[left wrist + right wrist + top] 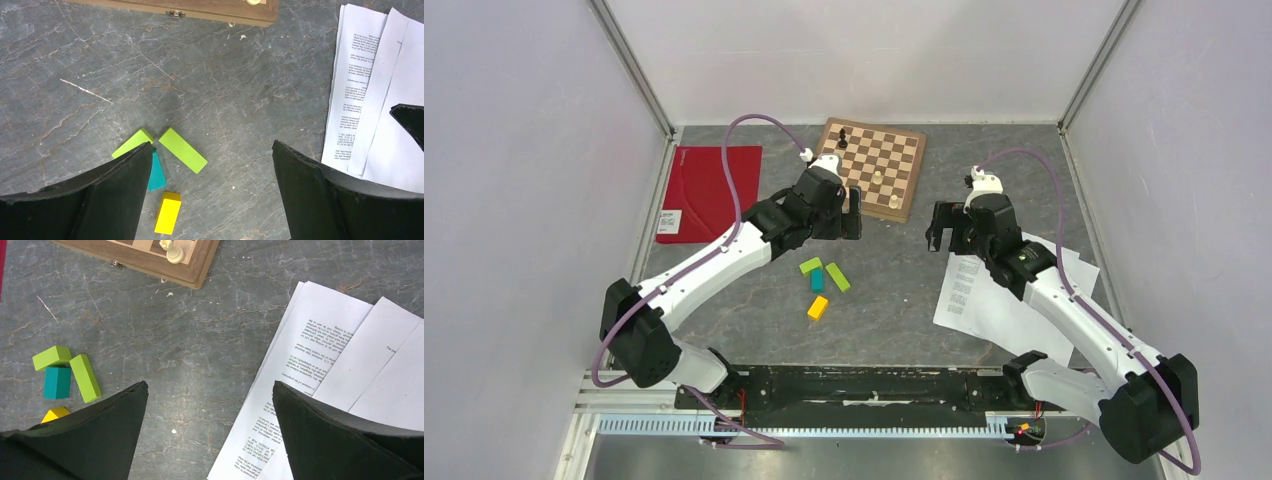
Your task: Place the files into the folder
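Observation:
The crimson-red folder (709,190) lies closed and flat at the far left, with a small white label (667,217) at its near corner. The files (994,300) are a few white sheets with printed text, fanned out on the right under my right arm. They also show in the left wrist view (360,100) and the right wrist view (320,355). My left gripper (849,218) (212,145) hangs open and empty over the bare table, above the coloured blocks. My right gripper (946,235) (210,384) is open and empty, over the left edge of the files.
A wooden chessboard (879,165) with a few pieces stands at the back centre. Two green blocks (182,150), a teal block (156,172) and a yellow block (167,212) lie mid-table. Grey walls enclose the table on three sides.

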Controlling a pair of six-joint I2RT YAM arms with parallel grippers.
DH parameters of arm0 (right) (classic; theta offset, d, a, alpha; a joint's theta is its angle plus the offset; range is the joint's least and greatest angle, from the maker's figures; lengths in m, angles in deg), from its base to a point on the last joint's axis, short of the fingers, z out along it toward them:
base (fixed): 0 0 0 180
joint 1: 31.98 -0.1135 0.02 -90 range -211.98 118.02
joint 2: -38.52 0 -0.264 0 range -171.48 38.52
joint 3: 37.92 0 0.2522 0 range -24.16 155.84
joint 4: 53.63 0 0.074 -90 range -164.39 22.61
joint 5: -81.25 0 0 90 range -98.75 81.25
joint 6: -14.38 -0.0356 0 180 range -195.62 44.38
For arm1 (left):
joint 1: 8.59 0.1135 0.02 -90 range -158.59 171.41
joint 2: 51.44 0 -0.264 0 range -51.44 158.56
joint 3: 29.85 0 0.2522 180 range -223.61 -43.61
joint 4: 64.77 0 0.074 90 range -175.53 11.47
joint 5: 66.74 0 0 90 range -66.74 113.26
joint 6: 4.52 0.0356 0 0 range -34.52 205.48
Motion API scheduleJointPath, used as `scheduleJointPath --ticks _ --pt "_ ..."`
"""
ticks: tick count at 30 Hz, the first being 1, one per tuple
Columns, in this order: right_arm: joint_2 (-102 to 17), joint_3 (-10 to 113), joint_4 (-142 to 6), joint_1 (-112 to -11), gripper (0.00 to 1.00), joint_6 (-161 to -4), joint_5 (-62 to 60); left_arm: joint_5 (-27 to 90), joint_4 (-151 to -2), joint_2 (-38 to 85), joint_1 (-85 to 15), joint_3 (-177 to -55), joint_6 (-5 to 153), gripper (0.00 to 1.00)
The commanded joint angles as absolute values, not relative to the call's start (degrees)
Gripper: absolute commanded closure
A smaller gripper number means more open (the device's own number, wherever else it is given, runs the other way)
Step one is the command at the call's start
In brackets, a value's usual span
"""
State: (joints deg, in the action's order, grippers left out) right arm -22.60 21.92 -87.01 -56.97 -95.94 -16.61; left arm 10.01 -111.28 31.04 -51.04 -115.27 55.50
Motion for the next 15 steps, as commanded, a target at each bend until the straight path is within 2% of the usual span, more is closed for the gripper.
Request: scheduleJointPath --ticks 1,15 --pt "-22.1 22.0 -86.2 -56.9 0.02 -95.0 -18.2 9.5 -109.0 30.6 -50.9 -117.4 57.5 0.05" --pt "-22.1 20.8 -86.1 -56.9 0.02 -95.0 -18.6 16.8 -106.4 32.6 -51.3 -116.4 54.6 0.04"
